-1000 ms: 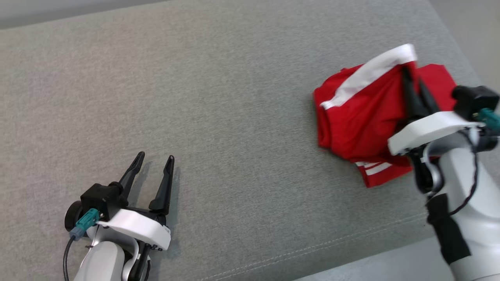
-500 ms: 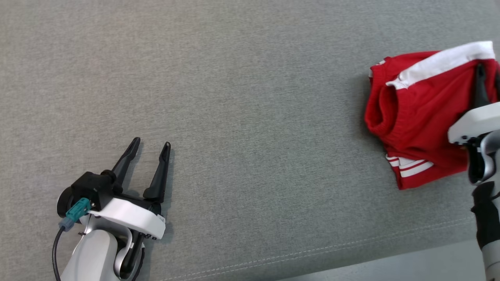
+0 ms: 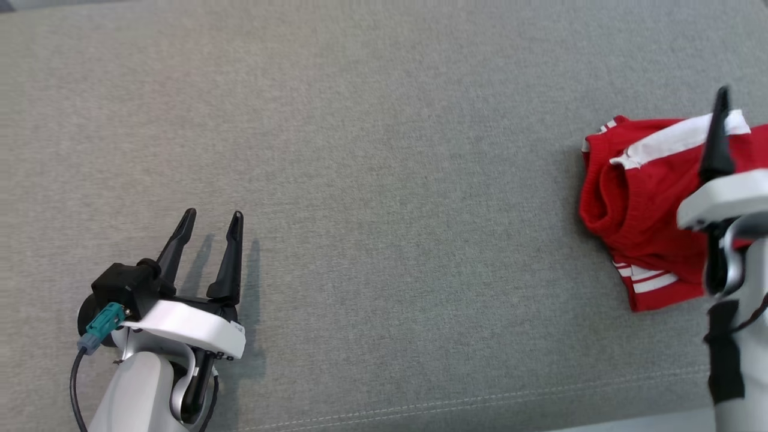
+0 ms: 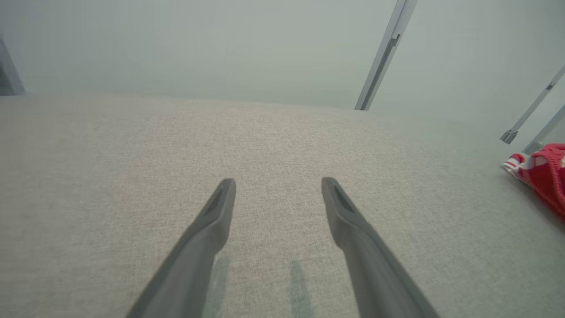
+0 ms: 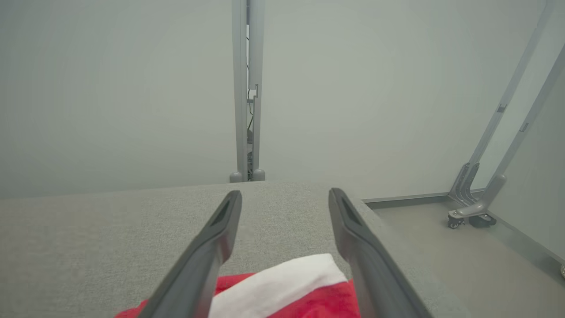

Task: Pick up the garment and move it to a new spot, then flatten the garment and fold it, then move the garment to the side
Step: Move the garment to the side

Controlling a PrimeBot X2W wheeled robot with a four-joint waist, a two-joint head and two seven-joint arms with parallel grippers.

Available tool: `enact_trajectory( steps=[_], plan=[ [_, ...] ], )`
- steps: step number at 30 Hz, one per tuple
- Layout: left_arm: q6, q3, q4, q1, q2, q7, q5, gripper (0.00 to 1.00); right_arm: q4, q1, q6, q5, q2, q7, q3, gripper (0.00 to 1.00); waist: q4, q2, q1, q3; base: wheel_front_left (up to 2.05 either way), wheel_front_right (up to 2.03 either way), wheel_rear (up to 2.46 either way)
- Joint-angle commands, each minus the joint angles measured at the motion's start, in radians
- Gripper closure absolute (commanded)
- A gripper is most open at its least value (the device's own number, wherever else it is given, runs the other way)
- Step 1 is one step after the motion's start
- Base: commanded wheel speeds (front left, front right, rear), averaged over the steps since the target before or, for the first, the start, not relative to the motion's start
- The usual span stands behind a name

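The garment (image 3: 636, 204) is judged to be light, soft and limp. It can be expected to sag and bunch when lifted, so it is best taken at a firmer edge, such as the white band (image 3: 666, 141) or the hemmed corner by the white stripes (image 3: 651, 281). It is seen as a red knit bundle, roughly folded; shorts are suspected, though the kind cannot be told for certain. It is laid at the right end of the grey cushion (image 3: 384, 150), close to that edge. Above it the right gripper (image 5: 284, 194) is seen with its jaws spread wide and nothing gripped. The left gripper (image 3: 214, 213), equally wide and empty, is seen well apart from the garment, low over the cushion.
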Motion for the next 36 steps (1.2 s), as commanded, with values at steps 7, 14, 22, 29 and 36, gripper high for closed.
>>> enact_trajectory(
  steps=[7,14,22,29,36],
  plan=[
    [-0.007,0.09,0.025,0.006,-0.031,-0.006,0.051,0.0,-0.056,0.149,0.004,0.155,0.001,-0.007,0.175,0.0,0.071,-0.0001,0.0,-0.121,0.0,0.0,0.0],
    [-0.007,0.147,0.059,0.052,-0.067,-0.006,0.101,0.0,-0.105,0.261,0.004,0.238,0.001,-0.007,0.233,0.0,0.12,-0.0001,0.0,-0.215,0.0,0.0,0.0],
    [-0.007,0.18,0.08,0.102,-0.087,-0.006,0.14,0.0,-0.166,0.377,0.004,0.265,0.001,-0.007,0.265,0.0,0.145,-0.0001,0.0,-0.285,0.0,0.0,0.0],
    [-0.007,0.214,0.071,0.135,-0.095,-0.006,0.163,0.0,-0.194,0.442,0.004,0.276,0.001,-0.007,0.277,0.0,0.145,-0.0001,0.0,-0.316,0.0,0.0,0.0],
    [-0.007,0.23,0.048,0.152,-0.097,-0.006,0.183,0.0,-0.205,0.476,0.004,0.283,0.001,-0.007,0.282,0.0,0.145,-0.0001,0.0,-0.327,0.0,0.0,0.0]
  ],
)
